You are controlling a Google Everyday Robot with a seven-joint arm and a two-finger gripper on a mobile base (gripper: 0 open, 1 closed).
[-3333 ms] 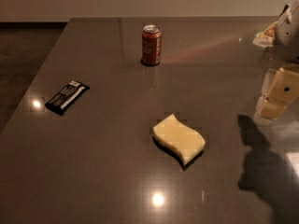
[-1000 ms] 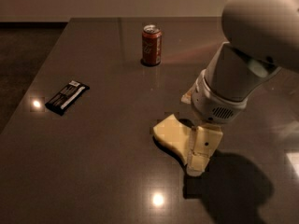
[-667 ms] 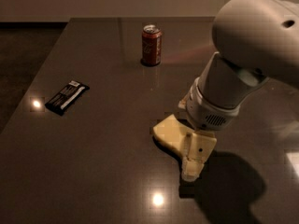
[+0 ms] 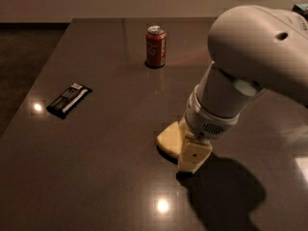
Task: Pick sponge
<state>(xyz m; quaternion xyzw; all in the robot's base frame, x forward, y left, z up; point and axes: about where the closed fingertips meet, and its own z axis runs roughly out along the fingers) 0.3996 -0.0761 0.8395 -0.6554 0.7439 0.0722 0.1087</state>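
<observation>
Gripper [image 4: 192, 160] down over sponge [image 4: 169, 139], sponge's right part hidden

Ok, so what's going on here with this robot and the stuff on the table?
The robot's big white arm reaches over the dark, glossy table, with its cream gripper lowered to the tabletop at the right end of the pale yellow foam sponge, hiding that part of it. The sponge appears to lie flat on the table, not yet lifted. A red soda can stands upright farther back, and a flat black packet lies toward the left of the view; neither is being touched.
</observation>
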